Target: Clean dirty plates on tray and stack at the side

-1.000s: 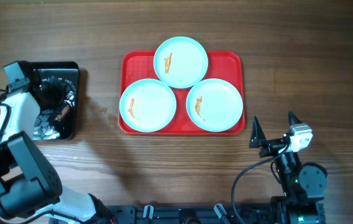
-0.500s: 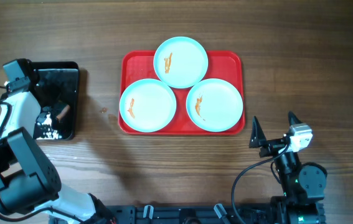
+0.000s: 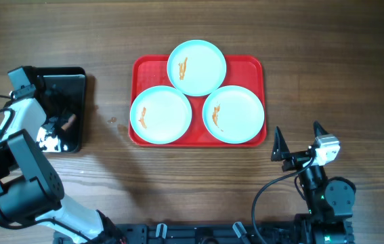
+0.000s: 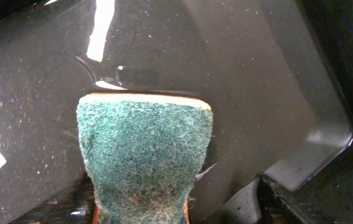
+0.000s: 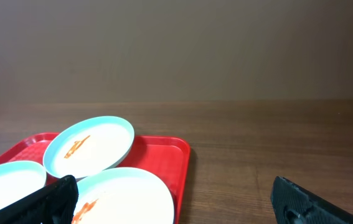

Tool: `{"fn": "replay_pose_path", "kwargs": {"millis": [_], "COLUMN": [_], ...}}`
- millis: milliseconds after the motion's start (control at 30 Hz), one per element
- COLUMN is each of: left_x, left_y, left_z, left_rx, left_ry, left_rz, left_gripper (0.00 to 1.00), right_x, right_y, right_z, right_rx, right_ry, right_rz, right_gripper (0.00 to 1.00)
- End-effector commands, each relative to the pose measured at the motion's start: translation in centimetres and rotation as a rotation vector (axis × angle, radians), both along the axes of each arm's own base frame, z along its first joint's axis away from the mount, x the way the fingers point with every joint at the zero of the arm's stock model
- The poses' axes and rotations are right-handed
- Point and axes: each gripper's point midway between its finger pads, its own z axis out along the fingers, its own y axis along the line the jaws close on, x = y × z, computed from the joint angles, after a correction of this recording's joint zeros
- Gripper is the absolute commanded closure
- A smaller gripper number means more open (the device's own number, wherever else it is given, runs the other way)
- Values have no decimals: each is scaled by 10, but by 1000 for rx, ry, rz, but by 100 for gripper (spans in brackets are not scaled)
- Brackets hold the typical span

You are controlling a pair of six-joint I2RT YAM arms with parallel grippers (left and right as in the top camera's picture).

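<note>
The left arm (image 3: 10, 118) is reaching from the lower left of the overhead frame up along the left edge. Its wrist is bending back, so the left gripper (image 3: 56, 125) is pointing down at middle left. Its fingers are hardly showing in its own wrist view, but they are closing on a green sponge. The right arm (image 3: 324, 193) is sitting folded at lower right. The right gripper (image 3: 297, 135) is pointing toward the top of the frame, its two dark fingers (image 3: 278, 145) spreading wide apart and gripping nothing.
</note>
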Motion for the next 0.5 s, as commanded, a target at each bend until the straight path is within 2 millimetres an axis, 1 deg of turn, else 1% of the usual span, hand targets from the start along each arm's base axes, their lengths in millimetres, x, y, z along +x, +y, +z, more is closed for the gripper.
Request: {"fn": "replay_pose_path", "kwargs": {"millis": [0,67,167,267,300,367,467], "left_x": [-2,-2,-2,-2,-3,-3,-4], "left_y": [2,2,2,2,2,1,1], "left_z": [-3,-3,-4,-4,-4,-4,-5], "left_rx": [11,11,11,10,11,10,8], "left_ry": [13,13,14,17,18,22,27], "left_rz": [0,0,-1,-1,-3,-4,-4], "left_gripper": [51,61,62,62,60,53,51], "right_x": [1,1,1,1,1,1,1], "right_y": [-4,-4,-4,-4,-4,-4,-4], "right_z": [-4,-4,-4,-4,-4,-4,-4], "right_rx": [-15,-15,-15,-15,-15,-15,-15], "right_ry": [-5,-5,-5,-5,-5,-5,-5], "right_rz": [-22,-22,-22,-22,-22,-22,-22], "right_gripper": [0,0,0,0,0,0,0]}}
